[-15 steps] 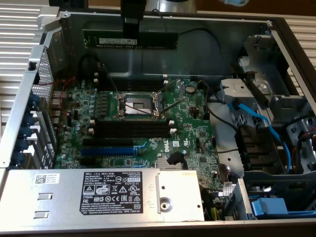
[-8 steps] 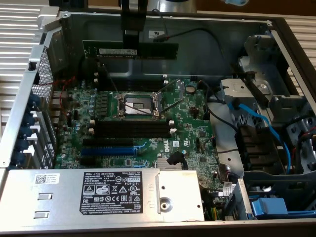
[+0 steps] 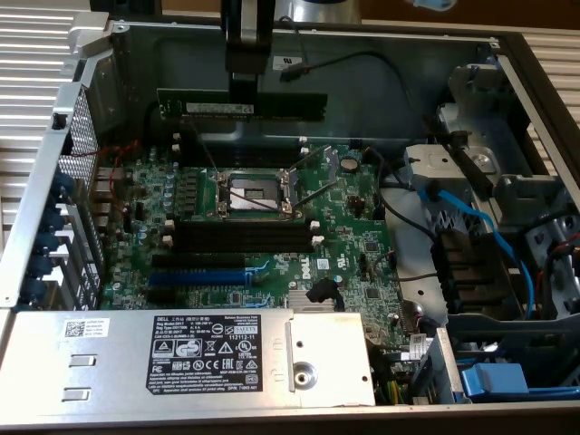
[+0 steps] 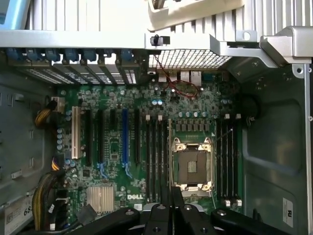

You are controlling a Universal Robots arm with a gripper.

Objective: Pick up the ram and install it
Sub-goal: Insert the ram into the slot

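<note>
The ram (image 3: 195, 105) is a long thin green stick with a white label, held level above the motherboard (image 3: 353, 245) near the case's far wall. My gripper (image 3: 243, 86) comes down from above and is shut on the stick's upper edge near its middle. The stick hangs over the black memory slots (image 3: 237, 143) on the far side of the CPU socket (image 3: 254, 192). A second set of black slots (image 3: 245, 236) lies on the socket's near side. In the wrist view the gripper (image 4: 170, 213) looks down on the board, with the ram (image 4: 169, 156) edge-on beside the socket (image 4: 191, 166).
The open PC case holds a blue expansion slot (image 3: 195, 276), a silver power supply (image 3: 190, 353) at the front, and a drive cage with blue cables (image 3: 471, 227) on the exterior view's right. A perforated rear panel (image 3: 68, 181) lines the exterior view's left.
</note>
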